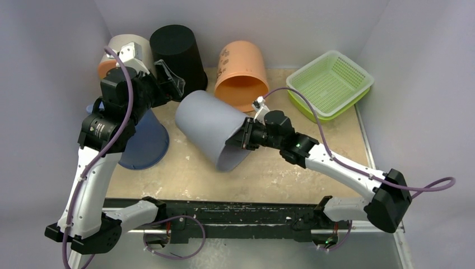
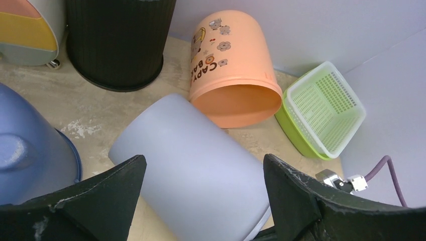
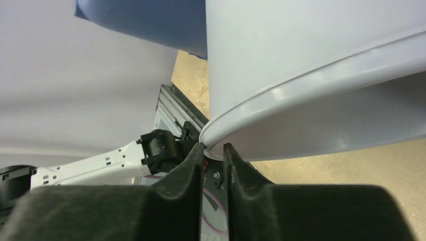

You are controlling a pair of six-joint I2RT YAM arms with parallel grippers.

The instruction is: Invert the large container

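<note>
Two pincers matter here. Your right pincer (image 3: 213,148) sits at the rim of the large container (image 1: 210,126), tips a sliver apart. They pinch that rim. Your left pincer (image 2: 203,160) hangs spread wide near the closed far-left end, holding nothing. The container, a smooth grey plastic tapered cylinder, lies tilted on its side mid-worktop (image 1: 280,168), mouth toward the near right. You look mid-flip: next, swing the mouth down flat onto the gritty beige surface.
</note>
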